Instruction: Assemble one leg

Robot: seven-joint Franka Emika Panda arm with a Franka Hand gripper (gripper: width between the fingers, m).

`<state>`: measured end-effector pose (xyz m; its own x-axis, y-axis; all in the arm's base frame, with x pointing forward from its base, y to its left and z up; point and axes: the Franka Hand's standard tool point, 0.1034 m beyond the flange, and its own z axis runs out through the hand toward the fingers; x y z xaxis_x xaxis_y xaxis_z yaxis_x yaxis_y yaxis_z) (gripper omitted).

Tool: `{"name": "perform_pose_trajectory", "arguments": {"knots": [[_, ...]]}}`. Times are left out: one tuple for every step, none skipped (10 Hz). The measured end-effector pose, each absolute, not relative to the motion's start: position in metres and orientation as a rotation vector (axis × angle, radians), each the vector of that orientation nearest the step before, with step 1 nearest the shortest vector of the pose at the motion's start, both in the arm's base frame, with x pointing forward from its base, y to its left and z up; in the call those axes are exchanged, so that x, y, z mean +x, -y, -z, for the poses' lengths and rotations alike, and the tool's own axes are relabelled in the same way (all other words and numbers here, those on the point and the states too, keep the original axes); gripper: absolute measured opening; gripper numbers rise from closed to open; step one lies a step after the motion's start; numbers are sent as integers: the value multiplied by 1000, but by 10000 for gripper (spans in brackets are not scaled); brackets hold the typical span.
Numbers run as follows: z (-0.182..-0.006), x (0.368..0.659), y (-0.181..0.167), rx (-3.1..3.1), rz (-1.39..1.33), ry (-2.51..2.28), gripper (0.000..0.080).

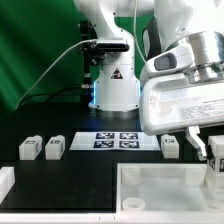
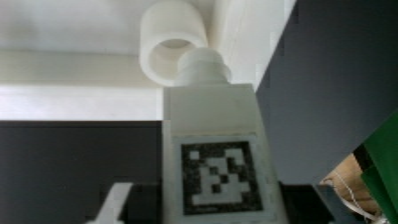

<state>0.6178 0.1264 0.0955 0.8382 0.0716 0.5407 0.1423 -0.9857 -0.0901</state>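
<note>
While the fingers (image 2: 118,205) pinch the leg (image 2: 210,110), its marker tag (image 2: 217,178) shows a black-and-white pattern; the marker board (image 1: 118,139) bears four.

White chunky leg (image 2: 214,150), upright, tag facing the wrist camera, pinched in gripper (image 2: 217,205) by worktop's exterior-view-right edge. Two legs (image 1: 41,148) side by side near left edge, third leg (image 1: 170,146) right of centre.
</note>
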Motion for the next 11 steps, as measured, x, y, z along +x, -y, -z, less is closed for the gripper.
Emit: {"name": "perform_pose_trajectory", "arguments": {"knots": [[-91, 616, -126, -2892, 835, 168, 294], [-90, 617, -126, -2890, 844, 168, 294], [-89, 618, -125, -2884, 867, 168, 294], [-89, 619, -125, -2882, 878, 168, 294], [-89, 619, -124, -2880, 889, 169, 294], [-89, 621, -123, -2876, 906, 171, 294], [-89, 621, -123, -2875, 912, 178, 294], [-89, 621, -123, -2877, 912, 189, 294], [-89, 620, -123, -2879, 905, 193, 294], [-89, 619, -124, -2884, 887, 196, 294], [-89, 619, -123, -2884, 889, 199, 294]]}}
